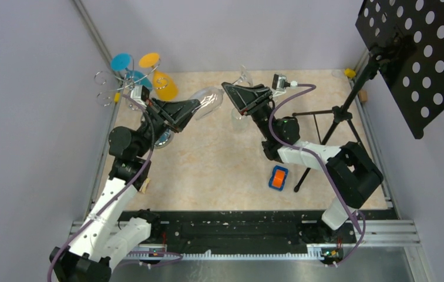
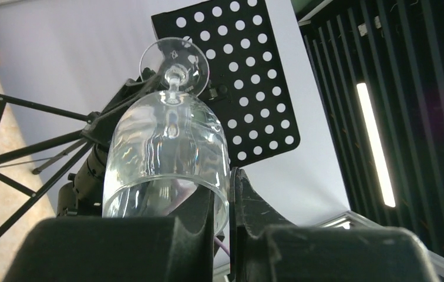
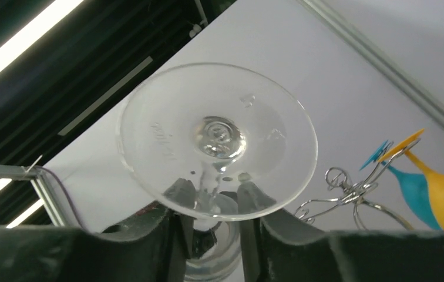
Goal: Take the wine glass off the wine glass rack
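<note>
Left gripper (image 2: 231, 202) is pinched on the wine glass (image 2: 167, 147) at the bowl's rim. One finger shows dark through the glass from inside the bowl and the other sits outside, with only the glass wall between them. Bowl is at the fingers; stem and foot point away toward the right arm.

Right gripper (image 3: 214, 197) has its jaws slightly spread, one on each side of the stem just under the foot. A thin gap shows on both sides, so it isn't clamping. The foot disc sits on the camera side of its fingertips, with the bowl beyond.

Glass is off the wine glass rack (image 3: 349, 191) and well apart from it. It spans the gap between the two grippers, in the air over the far middle of the table (image 1: 219, 158).

Rack stands at the table's far left corner, behind the left wrist. A blue glass (image 1: 139, 76) and a yellow glass (image 1: 167, 88) hang on its arms.

Black tripod stand (image 1: 337, 114) with a perforated panel (image 1: 425, 53) is at the right edge. A small orange-and-blue block (image 1: 278, 177) lies on the table near the tripod's foot.
</note>
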Tool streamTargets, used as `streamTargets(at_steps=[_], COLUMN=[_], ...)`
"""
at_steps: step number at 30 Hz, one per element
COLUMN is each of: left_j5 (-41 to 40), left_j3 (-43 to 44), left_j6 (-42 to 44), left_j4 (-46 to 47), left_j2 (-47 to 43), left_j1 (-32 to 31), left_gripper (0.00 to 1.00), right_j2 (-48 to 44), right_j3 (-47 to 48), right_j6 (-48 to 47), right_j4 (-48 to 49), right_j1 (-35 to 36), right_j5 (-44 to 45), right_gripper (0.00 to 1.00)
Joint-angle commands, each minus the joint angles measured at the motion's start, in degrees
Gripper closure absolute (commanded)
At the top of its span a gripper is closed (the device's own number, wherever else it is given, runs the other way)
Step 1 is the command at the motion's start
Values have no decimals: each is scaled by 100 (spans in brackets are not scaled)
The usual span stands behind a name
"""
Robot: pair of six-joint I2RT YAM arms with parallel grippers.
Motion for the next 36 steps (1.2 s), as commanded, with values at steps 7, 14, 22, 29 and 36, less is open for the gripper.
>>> streamTargets(at_steps=[7, 14, 22, 29, 36], left_j5=[-22, -220, -56, -1156, -2300], left_j3=[1105, 2361, 3386, 4436, 5605], left_j6=[1471, 3199, 5430, 6917, 7878], left_j4=[-458, -2129, -4526, -6444, -7811], left_j2=[9, 259, 899, 1592, 2883], left_j1=[-59, -57, -175, -575, -1107], left_gripper=[100, 100, 100, 100, 100], right_j2=[-191, -565, -1631, -3053, -3850], right_j3=[-249, -615, -1161, -1239, -1441], right_j6=[-468, -691, -1452, -3109, -3607], right_j4=[749, 441, -198, -2582, -3769], right_j1=[28, 28, 60, 345, 369], right_j5=[-338, -365, -881, -1002, -608], right_gripper=[37, 32, 32, 33, 35])
